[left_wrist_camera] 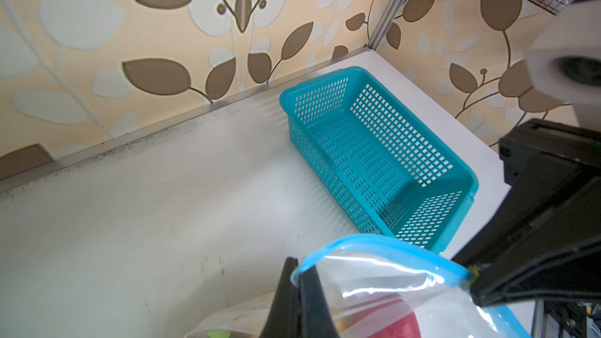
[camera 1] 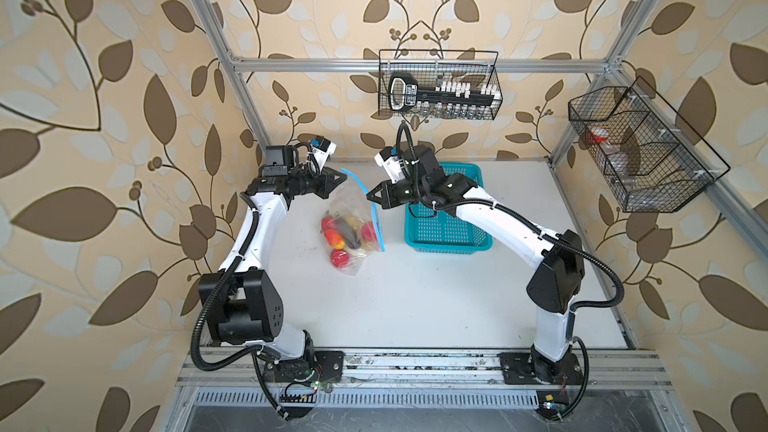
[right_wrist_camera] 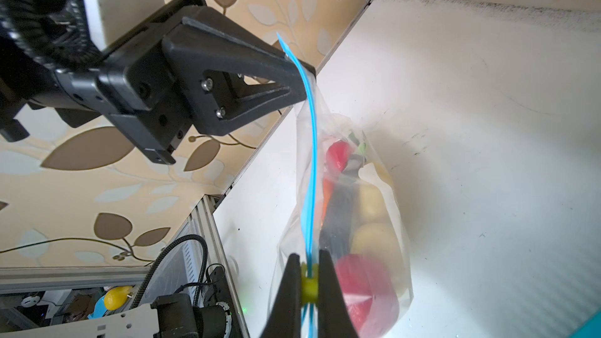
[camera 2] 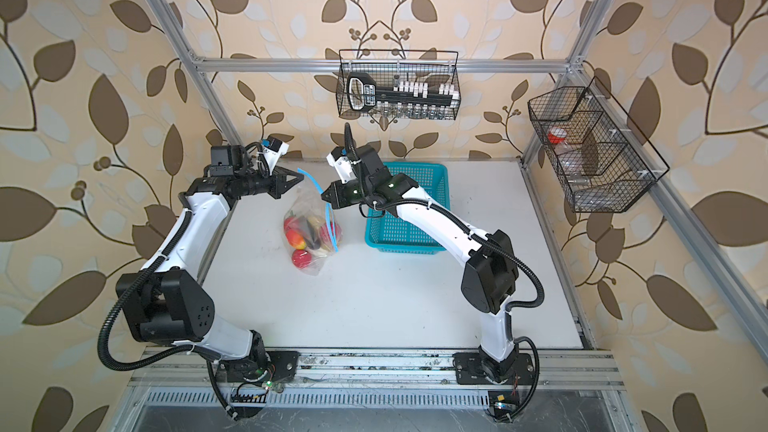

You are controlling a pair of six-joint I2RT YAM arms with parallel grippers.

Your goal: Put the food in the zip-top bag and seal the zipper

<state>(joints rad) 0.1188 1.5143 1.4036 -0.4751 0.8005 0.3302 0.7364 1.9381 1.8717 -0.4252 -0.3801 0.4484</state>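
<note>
Zip-top bag [camera 1: 349, 201] of clear, thin plastic, strung between both arms near the back of the white tabletop [camera 1: 436, 305], just left of a turquoise perforated plastic basket [camera 1: 449, 241] in both top views. Sags from the two grips and looks to touch the tabletop with its lower end (not certain from these angles). Holds the toy food: round red tomatoes [camera 1: 340, 258], a dark purple eggplant [camera 1: 349, 232] and an orange-red pepper [camera 1: 334, 239], plus yellowish pieces and a scrap of green, seen through the plastic in the right wrist view.

Left gripper [camera 1: 343, 178]: jaws pressed together on the far end of the narrow light-blue zipper [camera 1: 379, 234], pinching strip and plastic at once. Right gripper [right_wrist_camera: 307, 276]: jaws clamped on the small yellow slider tab [right_wrist_camera: 309, 284], with the blue strip running out between them toward the left gripper. Reads as a single bowed blue line in the left wrist view; hard to tell whether its two halves are pressed shut along that stretch.

Black wire basket [camera 1: 440, 81] hung on the back rail, carrying a black tool with a white label [camera 1: 409, 98]. Bears lettering, but too small to read. Second black wire basket [camera 1: 640, 151] on the right-hand rail, with something red-topped inside.
</note>
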